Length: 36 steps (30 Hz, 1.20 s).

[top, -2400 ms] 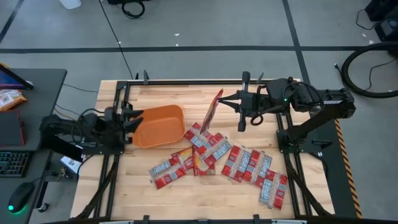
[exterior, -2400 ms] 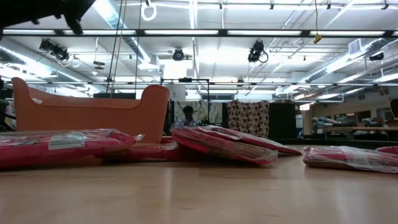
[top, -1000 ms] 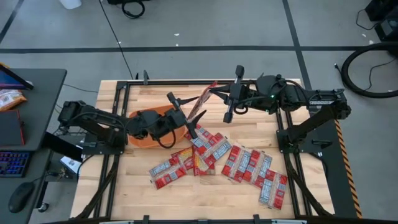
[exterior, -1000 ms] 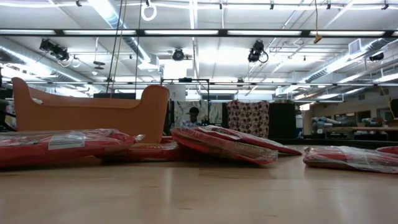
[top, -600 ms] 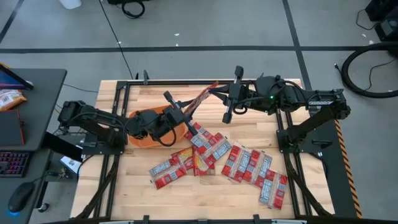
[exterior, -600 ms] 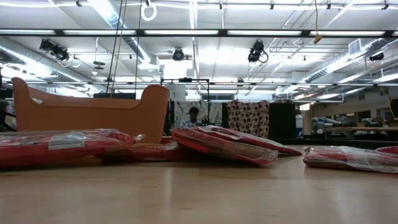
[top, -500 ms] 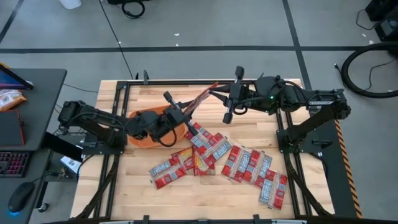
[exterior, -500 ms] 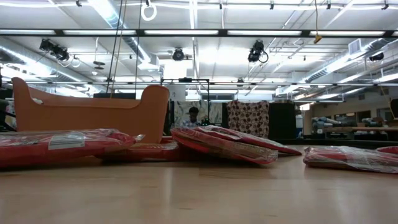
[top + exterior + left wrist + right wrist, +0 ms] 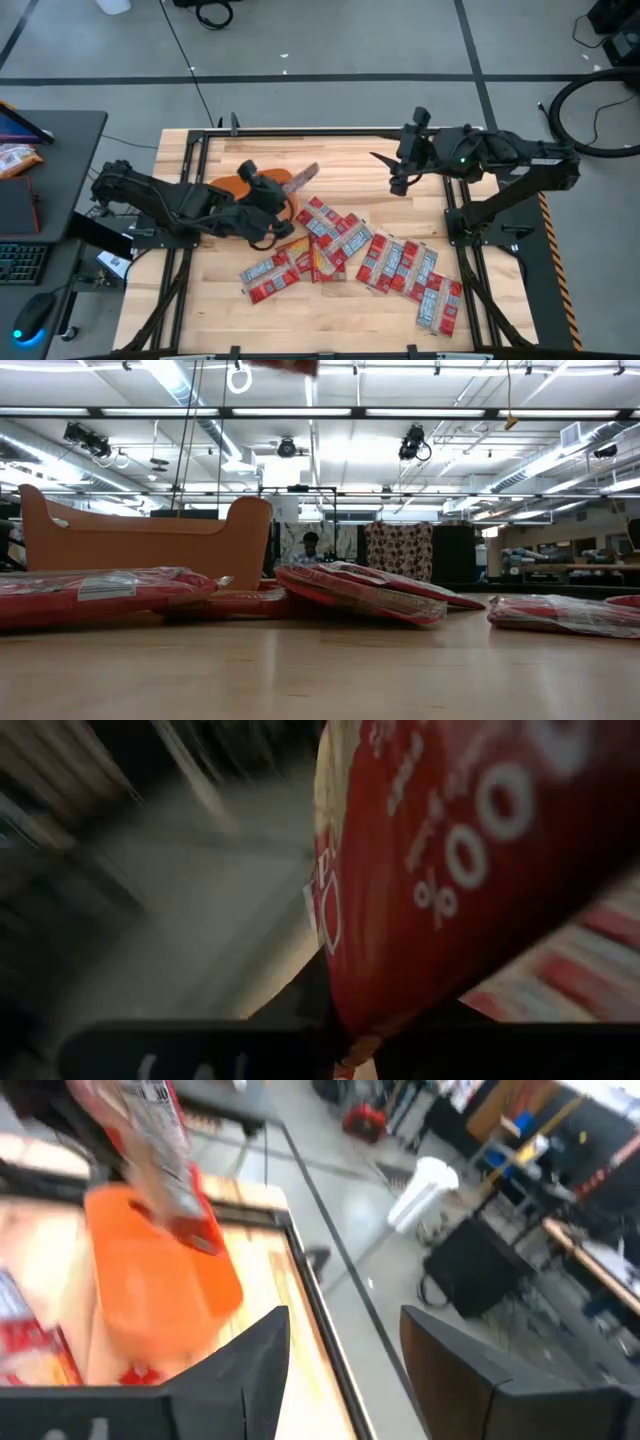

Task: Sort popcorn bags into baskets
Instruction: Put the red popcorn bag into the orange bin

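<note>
Left tool [image 9: 287, 190] is reaching from the left side across the orange tub [image 9: 232, 187], its fingers pinching a held popcorn bag [image 9: 302, 176] by one end; the bag is sticking out tilted above the tub's right end. In the left wrist view the held bag [image 9: 470, 850] is filling the frame right at the fingers, and its print is showing a percent sign and round digits, otherwise not legible. Right tool [image 9: 384, 163] is hovering over the far right part of the tabletop [image 9: 340, 315], well apart from the held bag, with its two dark fingers [image 9: 250, 1370] spread and nothing between them. Remaining popcorn bags [image 9: 390, 265] are lying flat in a loose overlapping spread from just beside the tub toward the near right corner; their print is too small to read. In the low view the tub [image 9: 140, 540] is standing behind a row of flat bags [image 9: 370, 592].
</note>
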Each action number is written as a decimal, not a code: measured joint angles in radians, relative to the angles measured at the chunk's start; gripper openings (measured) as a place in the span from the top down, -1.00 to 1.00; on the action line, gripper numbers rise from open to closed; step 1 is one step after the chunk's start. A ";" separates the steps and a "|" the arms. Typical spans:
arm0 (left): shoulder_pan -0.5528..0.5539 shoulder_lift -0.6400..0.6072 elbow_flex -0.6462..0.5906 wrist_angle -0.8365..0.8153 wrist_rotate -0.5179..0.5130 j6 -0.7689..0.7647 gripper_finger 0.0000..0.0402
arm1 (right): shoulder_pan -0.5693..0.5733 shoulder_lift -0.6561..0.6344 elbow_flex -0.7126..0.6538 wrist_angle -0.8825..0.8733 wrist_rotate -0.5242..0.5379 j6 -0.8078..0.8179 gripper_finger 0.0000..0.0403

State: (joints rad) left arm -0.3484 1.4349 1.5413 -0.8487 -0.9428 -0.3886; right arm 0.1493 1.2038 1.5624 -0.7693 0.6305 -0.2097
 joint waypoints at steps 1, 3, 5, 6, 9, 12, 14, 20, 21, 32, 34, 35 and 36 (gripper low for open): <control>0.003 0.000 0.011 -0.083 0.052 -0.096 0.81 | -0.003 -0.013 -0.030 0.003 0.005 0.007 0.04; 0.008 0.002 0.013 -0.189 0.110 -0.238 0.83 | -0.009 -0.038 -0.107 0.057 0.002 -0.006 0.05; 0.020 0.008 0.013 -0.266 0.148 -0.345 0.83 | -0.010 -0.066 -0.203 0.161 -0.022 -0.039 0.06; 0.029 0.010 0.014 -0.299 0.178 -0.390 0.83 | -0.010 -0.085 -0.258 0.234 -0.041 -0.061 0.07; 0.061 0.017 0.014 -0.401 0.290 -0.501 0.82 | -0.010 -0.143 -0.432 0.452 -0.125 -0.131 0.07; 0.093 0.031 0.014 -0.497 0.371 -0.589 0.82 | -0.010 -0.188 -0.607 0.653 -0.224 -0.157 0.07; 0.119 0.043 0.014 -0.534 0.441 -0.623 0.82 | -0.009 -0.209 -0.702 0.775 -0.277 -0.152 0.07; 0.195 0.117 0.014 -0.661 0.604 -0.581 0.82 | 0.040 -0.194 -0.927 0.991 -0.337 -0.093 0.07; 0.207 0.135 0.014 -0.688 0.604 -0.562 0.81 | 0.049 -0.192 -0.960 1.025 -0.337 -0.085 0.07; 0.331 0.337 0.014 -0.721 0.627 -0.248 0.81 | 0.104 -0.236 -1.195 1.409 -0.337 -0.082 0.07; 0.341 0.367 0.014 -0.723 0.631 -0.222 0.81 | 0.110 -0.258 -1.198 1.403 -0.354 -0.073 0.07; 0.342 0.379 0.013 -0.720 0.632 -0.205 0.81 | 0.113 -0.263 -1.197 1.384 -0.373 -0.060 0.07; 0.344 0.391 0.013 -0.721 0.633 -0.197 0.81 | 0.116 -0.269 -1.198 1.352 -0.393 -0.050 0.07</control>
State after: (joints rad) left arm -0.0048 1.8257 1.5547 -1.5693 -0.3102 -0.5859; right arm 0.2654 0.9351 0.3645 0.5830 0.2371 -0.2597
